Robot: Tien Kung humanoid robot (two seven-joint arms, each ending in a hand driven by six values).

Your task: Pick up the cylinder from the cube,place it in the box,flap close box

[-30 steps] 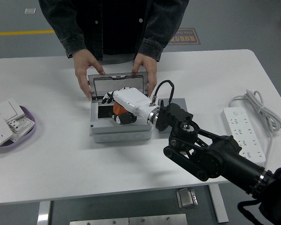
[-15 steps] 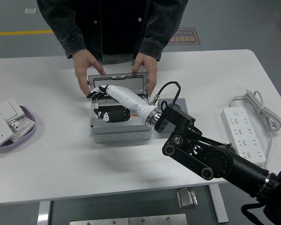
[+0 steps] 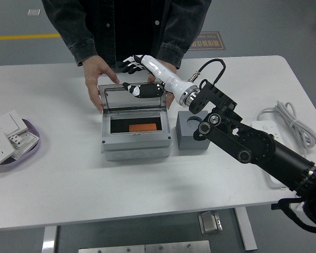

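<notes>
The orange cylinder [image 3: 144, 128] lies inside the grey box [image 3: 136, 145], whose lid [image 3: 131, 98] stands upright at the back. The grey cube [image 3: 193, 130], with an empty round recess on top, sits just right of the box. My right hand [image 3: 129, 74], white with black fingers, hovers above and behind the lid's top edge, open and holding nothing. Its thumb [image 3: 142, 90] is level with the lid's rim. A person at the far side has one hand [image 3: 97, 74] on the lid's left edge. Their other hand [image 3: 169, 97], at the lid's right edge, is partly hidden by my wrist.
A white power strip [image 3: 274, 154] with a coiled cable [image 3: 285, 113] lies at the right. A purple tray [image 3: 31, 145] with white switch plates [image 3: 5, 129] sits at the left edge. My black forearm [image 3: 253, 148] crosses the table right of the cube.
My right hand let go of the orange cylinder inside the box, then rose up and back over the lid's top edge. The cube is now uncovered.
</notes>
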